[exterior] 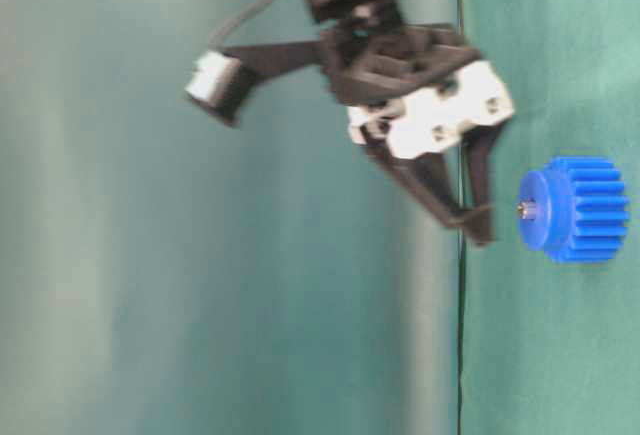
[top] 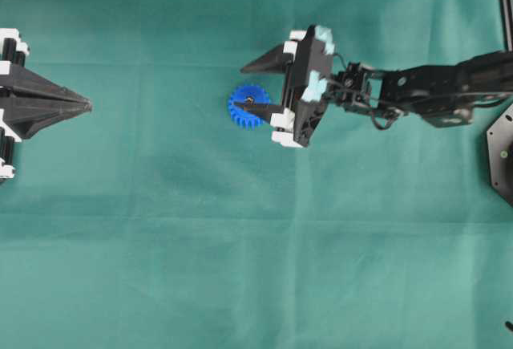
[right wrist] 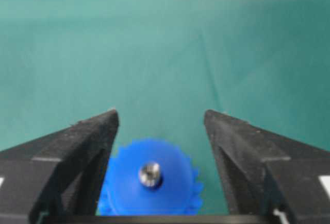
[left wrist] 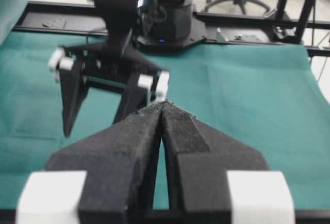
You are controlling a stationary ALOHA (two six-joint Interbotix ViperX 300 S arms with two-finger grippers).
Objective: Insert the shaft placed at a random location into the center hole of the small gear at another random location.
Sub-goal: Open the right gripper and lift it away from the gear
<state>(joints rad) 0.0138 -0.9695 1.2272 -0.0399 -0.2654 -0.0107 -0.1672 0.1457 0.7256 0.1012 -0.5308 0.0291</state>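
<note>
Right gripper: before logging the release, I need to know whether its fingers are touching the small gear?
Apart. The table-level view shows green cloth between the right gripper and the small gear; the shaft stands in the center hole.

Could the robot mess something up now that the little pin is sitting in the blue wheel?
Maybe. The right gripper is open, with one finger on each side of the small gear. If it swings sideways while leaving, a finger could nudge the gear across the green cloth. The shaft sticks up from the center hole, so a bump might tip it or pull it out. The left gripper is shut and far away, so little risk there.
</note>
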